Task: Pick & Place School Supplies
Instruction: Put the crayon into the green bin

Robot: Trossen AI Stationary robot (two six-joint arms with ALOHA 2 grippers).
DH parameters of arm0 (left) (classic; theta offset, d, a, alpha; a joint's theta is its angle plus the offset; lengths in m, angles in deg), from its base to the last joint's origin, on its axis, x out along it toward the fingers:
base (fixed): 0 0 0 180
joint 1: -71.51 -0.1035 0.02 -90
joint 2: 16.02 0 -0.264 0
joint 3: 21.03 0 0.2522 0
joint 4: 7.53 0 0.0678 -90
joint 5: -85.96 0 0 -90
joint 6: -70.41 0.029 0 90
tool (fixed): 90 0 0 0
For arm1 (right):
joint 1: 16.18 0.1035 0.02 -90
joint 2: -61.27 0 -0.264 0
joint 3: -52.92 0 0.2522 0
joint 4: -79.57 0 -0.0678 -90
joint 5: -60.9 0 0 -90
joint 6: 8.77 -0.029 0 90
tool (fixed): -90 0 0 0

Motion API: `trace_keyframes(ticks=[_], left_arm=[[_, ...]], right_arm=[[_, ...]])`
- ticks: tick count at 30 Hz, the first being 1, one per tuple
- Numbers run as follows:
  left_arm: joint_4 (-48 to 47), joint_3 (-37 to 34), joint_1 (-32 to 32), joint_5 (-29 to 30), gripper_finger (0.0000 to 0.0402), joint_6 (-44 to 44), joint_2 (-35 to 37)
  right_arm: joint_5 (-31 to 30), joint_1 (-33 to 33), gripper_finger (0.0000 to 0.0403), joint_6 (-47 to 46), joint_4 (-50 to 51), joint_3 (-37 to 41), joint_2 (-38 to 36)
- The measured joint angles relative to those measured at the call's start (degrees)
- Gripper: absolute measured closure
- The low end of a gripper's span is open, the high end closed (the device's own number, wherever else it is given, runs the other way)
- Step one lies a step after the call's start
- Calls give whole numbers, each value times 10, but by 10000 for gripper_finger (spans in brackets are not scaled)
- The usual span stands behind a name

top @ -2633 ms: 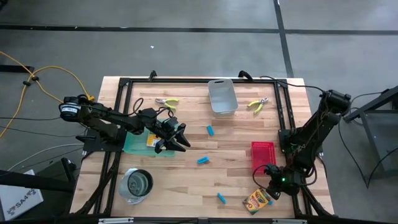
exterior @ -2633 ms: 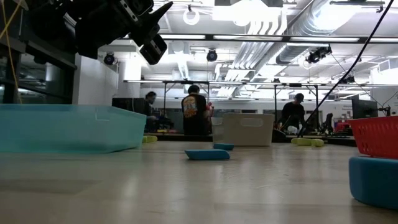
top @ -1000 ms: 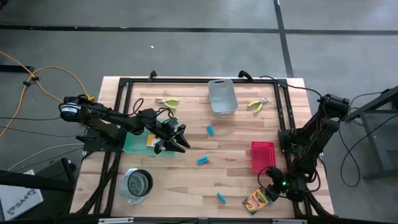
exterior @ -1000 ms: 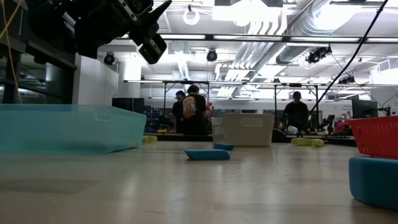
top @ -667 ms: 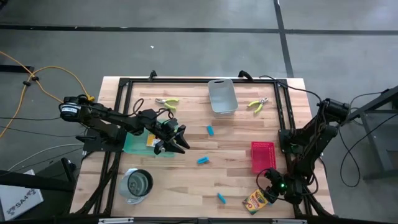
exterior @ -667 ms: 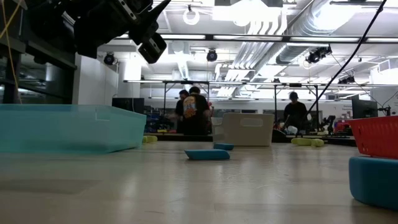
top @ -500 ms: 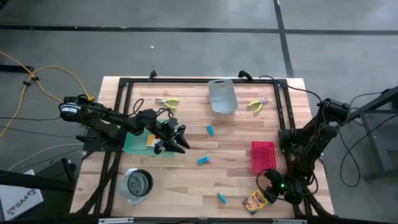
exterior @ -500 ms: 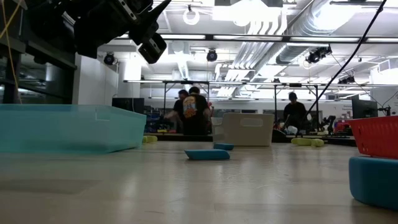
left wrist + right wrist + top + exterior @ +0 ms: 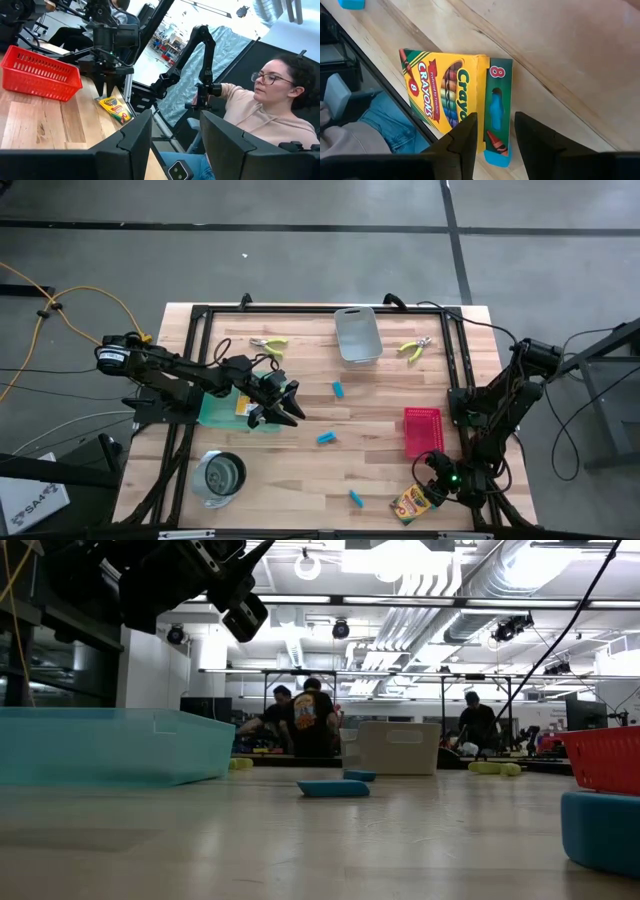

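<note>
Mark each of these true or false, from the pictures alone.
1. The right hand hovers by the crayon box near the table's front edge. True.
2. The red tray holds a blue block. False: it looks empty.
3. The left hand is open beside the teal bin. True.
4. Both pliers lie in the grey bin. False: one pair lies to its left, the other to its right, on the table.

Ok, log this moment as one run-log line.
left gripper: open, above teal tray edge | right gripper: open, over crayon box, not gripping | red basket: nearby
</note>
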Motion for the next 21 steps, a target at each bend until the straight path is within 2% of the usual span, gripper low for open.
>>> trace_keyframes(ticks=[6,21], left_arm=[[0,0,0,0,238,0,0],[0,0,0,-2,238,0,0]], right_arm=[[28,0,283,-11,18,0,0],[11,0,283,-7,13,0,0]])
